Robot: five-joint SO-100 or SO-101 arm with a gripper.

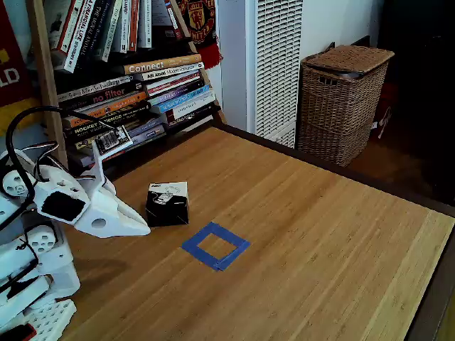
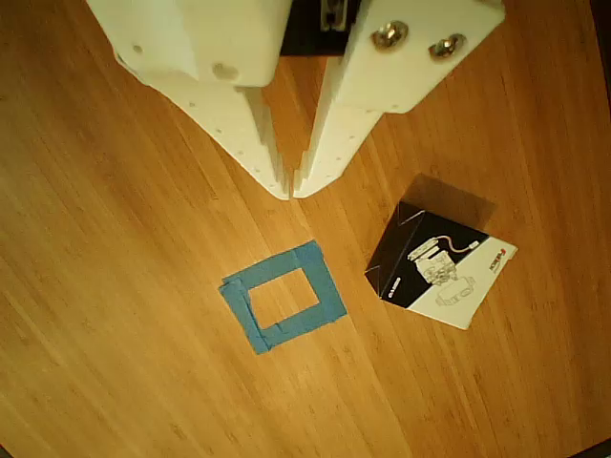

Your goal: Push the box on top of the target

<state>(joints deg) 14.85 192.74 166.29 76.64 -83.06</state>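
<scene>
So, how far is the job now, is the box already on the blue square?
Not yet. The box sits on bare wood beside the target, apart from it, so no push looks done. In hand: the gripper hangs with its fingers nearly together at the tips, touching neither thing. Left: getting behind the box and sliding it across until it covers the tape outline.

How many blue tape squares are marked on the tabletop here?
1. The blue tape square lies flat on the wooden table, just in front of the black box in the fixed view. No second square shows in either view.
</scene>
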